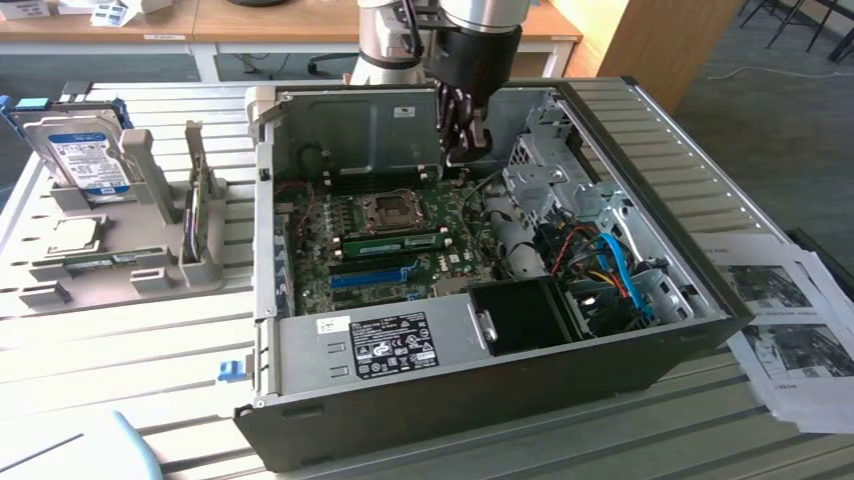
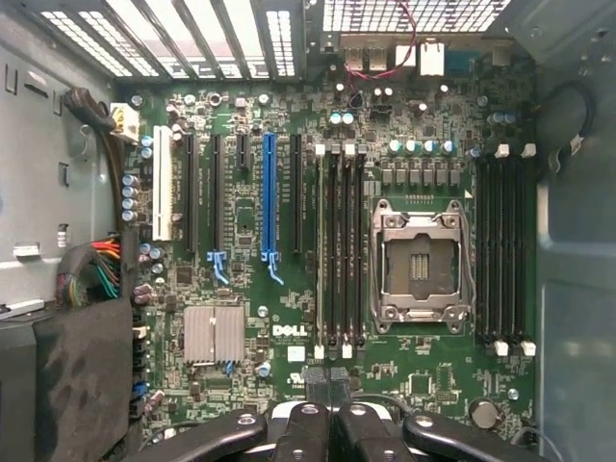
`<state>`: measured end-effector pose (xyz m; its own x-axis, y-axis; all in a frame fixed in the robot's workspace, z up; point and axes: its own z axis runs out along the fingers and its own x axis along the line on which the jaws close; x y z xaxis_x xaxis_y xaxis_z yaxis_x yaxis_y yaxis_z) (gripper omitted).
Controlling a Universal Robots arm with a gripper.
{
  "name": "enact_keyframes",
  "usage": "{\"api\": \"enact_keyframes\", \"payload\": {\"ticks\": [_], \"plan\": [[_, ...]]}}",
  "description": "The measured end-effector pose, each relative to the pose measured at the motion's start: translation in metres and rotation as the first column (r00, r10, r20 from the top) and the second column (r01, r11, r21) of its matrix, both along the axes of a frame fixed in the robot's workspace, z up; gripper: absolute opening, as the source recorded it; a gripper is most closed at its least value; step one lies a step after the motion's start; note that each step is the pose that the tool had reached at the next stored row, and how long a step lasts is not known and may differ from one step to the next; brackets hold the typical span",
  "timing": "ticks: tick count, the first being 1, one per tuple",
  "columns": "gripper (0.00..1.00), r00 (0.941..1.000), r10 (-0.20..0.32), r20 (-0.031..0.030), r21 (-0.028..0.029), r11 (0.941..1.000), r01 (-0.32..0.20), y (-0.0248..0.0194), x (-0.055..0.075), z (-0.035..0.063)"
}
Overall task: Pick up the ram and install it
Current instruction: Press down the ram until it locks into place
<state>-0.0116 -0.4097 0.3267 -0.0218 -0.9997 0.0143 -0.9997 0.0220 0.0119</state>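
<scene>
The ram (image 1: 395,243) is a thin green stick standing on edge in a slot of the motherboard (image 1: 461,262), between the CPU socket (image 1: 392,208) and the long blue slot (image 1: 366,276). In the wrist view it looks like the pale thin edge (image 2: 320,250) in the slot beside the socket (image 2: 420,265). My gripper (image 1: 461,155) hangs inside the open computer case, above the far end of the board and apart from the ram. Its black fingers (image 2: 316,383) are pressed together, shut, with nothing between them.
The case walls (image 1: 627,120) ring the board. A black box (image 1: 527,315) and blue cables (image 1: 621,270) fill the near right corner. A grey fixture (image 1: 160,270) holding a hard drive (image 1: 87,155) stands at the exterior view's left. Printed sheets (image 1: 787,320) lie at its right.
</scene>
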Motion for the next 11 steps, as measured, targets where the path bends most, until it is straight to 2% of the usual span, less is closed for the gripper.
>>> {"api": "enact_keyframes", "payload": {"ticks": [11], "plan": [[0.09, 1.0000, 0.000, 0.0000, 0.0000, 1.0000, 0.000, 0.0000, 0.000, -0.0160]]}}
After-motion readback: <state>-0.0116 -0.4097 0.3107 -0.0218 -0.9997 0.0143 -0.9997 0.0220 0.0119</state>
